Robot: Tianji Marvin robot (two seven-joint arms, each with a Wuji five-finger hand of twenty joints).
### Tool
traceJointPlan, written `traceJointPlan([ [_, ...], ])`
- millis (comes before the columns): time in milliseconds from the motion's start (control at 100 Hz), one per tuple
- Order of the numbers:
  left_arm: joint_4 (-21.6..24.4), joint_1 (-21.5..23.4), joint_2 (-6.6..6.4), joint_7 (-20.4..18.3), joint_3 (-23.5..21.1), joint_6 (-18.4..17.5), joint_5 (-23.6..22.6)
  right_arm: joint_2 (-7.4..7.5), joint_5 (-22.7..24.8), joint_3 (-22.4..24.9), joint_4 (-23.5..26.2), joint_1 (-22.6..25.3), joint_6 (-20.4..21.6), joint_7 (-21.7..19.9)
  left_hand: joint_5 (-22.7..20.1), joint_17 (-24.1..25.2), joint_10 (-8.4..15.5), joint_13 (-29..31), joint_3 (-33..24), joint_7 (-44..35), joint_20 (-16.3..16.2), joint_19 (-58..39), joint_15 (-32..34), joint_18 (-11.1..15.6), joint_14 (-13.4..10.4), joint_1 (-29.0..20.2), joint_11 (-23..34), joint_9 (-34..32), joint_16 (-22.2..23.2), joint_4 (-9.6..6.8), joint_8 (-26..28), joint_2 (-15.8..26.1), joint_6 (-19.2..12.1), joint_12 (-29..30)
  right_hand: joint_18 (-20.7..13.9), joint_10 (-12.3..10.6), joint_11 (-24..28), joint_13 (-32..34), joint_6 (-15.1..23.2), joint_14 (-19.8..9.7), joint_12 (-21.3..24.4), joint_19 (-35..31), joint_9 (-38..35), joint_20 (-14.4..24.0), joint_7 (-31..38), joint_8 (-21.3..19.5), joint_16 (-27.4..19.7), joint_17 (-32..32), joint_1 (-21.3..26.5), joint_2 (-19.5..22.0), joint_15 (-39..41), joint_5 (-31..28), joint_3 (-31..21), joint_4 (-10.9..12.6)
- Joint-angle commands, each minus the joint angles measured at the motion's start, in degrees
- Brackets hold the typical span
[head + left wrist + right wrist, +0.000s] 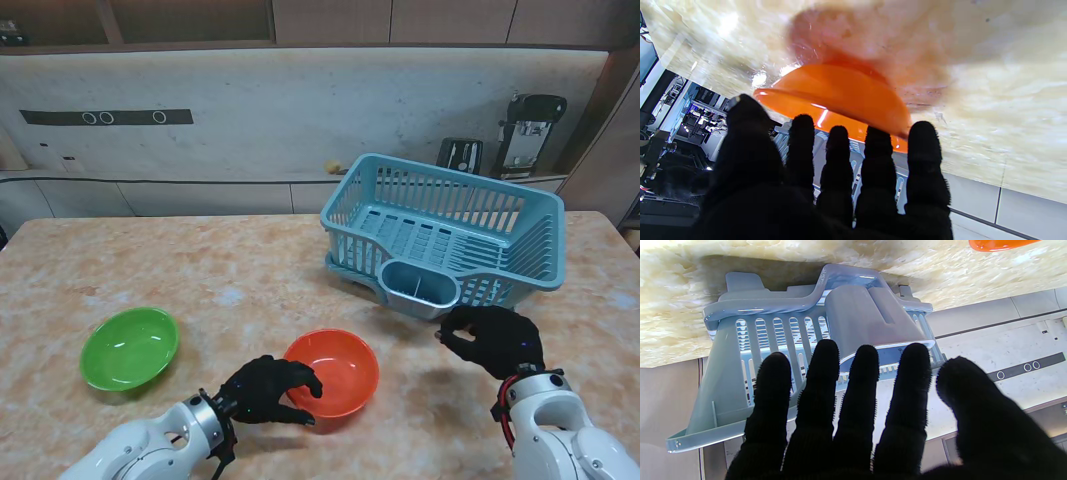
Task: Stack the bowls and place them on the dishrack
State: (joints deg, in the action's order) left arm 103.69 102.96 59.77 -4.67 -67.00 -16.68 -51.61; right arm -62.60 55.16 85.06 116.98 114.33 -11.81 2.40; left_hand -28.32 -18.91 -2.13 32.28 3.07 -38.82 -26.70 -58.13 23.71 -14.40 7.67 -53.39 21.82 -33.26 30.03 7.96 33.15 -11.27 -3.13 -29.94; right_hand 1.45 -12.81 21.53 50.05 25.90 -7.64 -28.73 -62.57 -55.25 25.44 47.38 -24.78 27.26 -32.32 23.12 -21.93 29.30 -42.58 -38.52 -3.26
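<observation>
The black-gloved left hand (268,388) curls over the near-left rim of the round orange plastic bowl (338,370); its fingertips (802,124) reach that rim, but whether they clamp it I cannot tell. The orange bowl sits near the table's (250,280) front edge, at the middle. The round green plastic bowl (130,347) lies apart, toward the front-left corner. The black-gloved right hand (497,338) hovers with fingers apart, holding nothing, just before the pale blue slatted plastic dishrack (440,232) at the back-right. Nothing is stacked yet; stacking and racking remain.
</observation>
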Motion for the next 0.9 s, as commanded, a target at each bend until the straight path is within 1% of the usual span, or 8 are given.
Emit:
traceJointPlan([
  [0,0.6,1.1,-0.18,0.0,-0.5,-0.4,-0.7,-0.3,0.0,-0.2,0.2,0.4,0.0,-0.9,0.3,1.4,0.2,-1.8,0.9,1.0,-1.1,-0.6,-0.9,-1.5,0.6,2.3,-1.0,2.6,-0.7,-2.5,0.2,2.6,0.6,1.0,0.5,-0.3,0.4,0.1,0.9,-0.6,-0.7,0.4,-0.7,-0.5,0.7,-0.5,0.5,0.5,-0.8,1.3,-0.4,-0.7,0.9,0.8],
  [90,0.9,1.8,0.03,1.3,-1.2,-0.3,-1.0,-0.3,0.0,-0.2,0.2,0.4,0.0,-0.9,-0.2,1.7,0.1,-1.6,0.8,1.0,-1.5,-1.0,-0.8,-1.8,0.9,3.7,-1.1,2.2,-0.5,-2.46,0.3,3.7,0.3,1.1,0.5,-0.4,0.4,0.0,0.9,-0.5,-0.7,0.4,-0.7,-0.4,0.7,-0.6,0.4,0.4,-0.7,1.4,-0.5,-0.7,0.8,0.8],
  [220,1.9,3.0,0.46,3.7,-2.2,0.7,-1.3,-0.3,0.0,-0.2,0.2,0.4,0.0,-0.9,-0.8,0.9,0.1,-0.4,0.2,0.2,-2.7,-2.9,0.3,-1.1,1.1,2.7,-0.7,1.1,0.4,-2.04,1.4,4.0,0.0,0.7,0.5,-0.4,0.4,0.0,0.8,-0.5,-0.7,0.4,-0.8,-0.5,0.7,-0.5,0.5,0.6,-0.8,1.4,-0.4,-0.8,0.8,0.8],
  [260,2.3,3.4,0.59,4.6,-2.6,1.0,-1.8,-0.3,0.0,-0.2,0.2,0.4,0.0,-0.9,-0.8,0.4,0.0,0.0,0.4,-0.1,-2.9,-3.3,0.7,-0.4,1.0,1.9,-0.3,0.7,0.8,-1.56,1.8,3.9,-0.1,0.4,0.5,-0.5,0.3,0.0,0.8,-0.5,-0.6,0.4,-0.8,-0.5,0.7,-0.5,0.4,0.5,-0.7,1.3,-0.5,-0.8,0.8,0.8],
  [400,4.0,5.1,1.04,7.5,-4.6,2.7,-3.6,-0.3,0.0,-0.2,0.2,0.4,0.0,-0.9,-0.8,-2.5,0.4,2.2,0.8,-0.4,-2.6,-3.7,2.5,4.5,0.8,-0.6,0.9,-0.7,1.6,-1.04,2.0,3.3,0.2,-0.4,0.5,-0.4,0.4,0.1,0.9,-0.5,-0.7,0.4,-0.8,-0.5,0.7,-0.5,0.4,0.6,-0.8,1.4,-0.5,-0.7,0.8,0.8],
  [470,4.9,5.9,1.2,8.1,-6.1,3.6,-4.1,-0.3,0.0,-0.2,0.2,0.4,0.0,-0.9,-0.5,-3.1,0.5,2.5,1.0,-0.4,-2.3,-3.7,2.8,5.8,0.7,-1.2,1.1,-0.8,1.7,-0.96,1.9,3.1,-0.1,-0.5,0.5,-0.4,0.4,0.1,0.8,-0.6,-0.7,0.4,-0.8,-0.5,0.7,-0.5,0.4,0.5,-0.8,1.4,-0.5,-0.7,0.8,0.8],
  [660,6.5,8.3,1.63,9.6,-10.3,6.6,-5.6,-0.25,0.0,-0.3,0.1,0.2,0.2,-1.2,0.1,-3.3,0.4,2.2,0.9,1.0,-1.0,-2.0,2.3,7.9,0.2,-1.4,0.9,-0.4,0.8,-1.59,0.7,3.3,1.0,-0.1,0.6,-0.4,0.3,0.0,0.8,-0.6,-0.6,0.4,-0.7,-0.5,0.7,-0.5,0.4,0.6,-0.8,1.3,-0.5,-0.8,0.9,0.8],
  [890,8.3,11.2,1.97,9.0,-16.7,10.2,-7.0,-0.19,0.1,-0.6,0.1,0.0,0.1,-1.5,0.1,-2.3,-0.3,1.0,-0.1,3.6,1.0,1.6,0.9,9.3,0.0,-1.0,-0.5,0.6,-1.0,-2.87,-1.3,3.6,3.0,1.2,0.5,-0.3,0.4,0.1,0.8,-0.5,-0.7,0.4,-0.8,-0.4,0.6,-0.5,0.4,0.5,-0.8,1.4,-0.5,-0.7,0.8,0.8],
])
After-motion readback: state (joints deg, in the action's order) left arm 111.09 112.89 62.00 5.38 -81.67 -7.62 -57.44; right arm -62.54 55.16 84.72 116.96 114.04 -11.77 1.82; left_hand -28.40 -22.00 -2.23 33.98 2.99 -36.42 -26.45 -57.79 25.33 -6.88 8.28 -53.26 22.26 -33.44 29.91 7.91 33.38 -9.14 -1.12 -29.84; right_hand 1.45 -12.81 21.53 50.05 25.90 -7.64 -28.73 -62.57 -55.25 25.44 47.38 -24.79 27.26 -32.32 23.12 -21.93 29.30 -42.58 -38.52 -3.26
